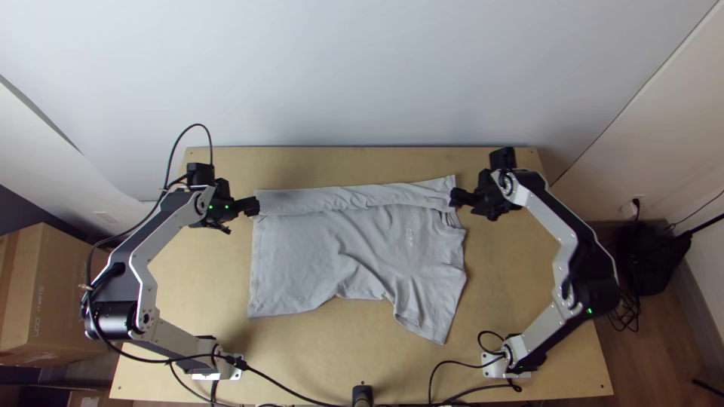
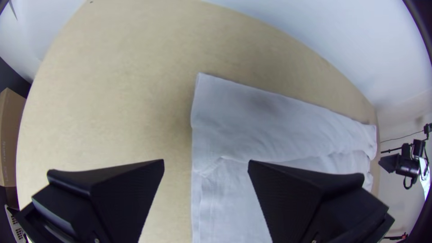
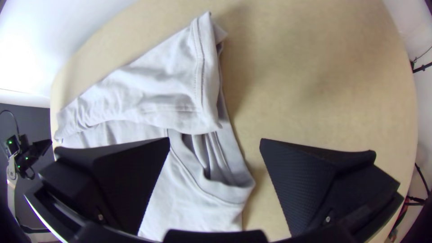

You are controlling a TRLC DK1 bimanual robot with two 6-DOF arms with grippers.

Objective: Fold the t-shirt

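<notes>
Pale wooden table [image 1: 204,286] — grey t-shirt [image 1: 302,256] between left pincer [image 1: 253,206] and right pincer [image 1: 457,198] — both spread wide.

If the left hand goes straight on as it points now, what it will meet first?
Most likely the T-shirt's folded strip, at its left end; how high the left hand hovers is unclear.

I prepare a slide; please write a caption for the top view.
Grey T-shirt with its far side folded over, lying between left arm and right arm.
</notes>
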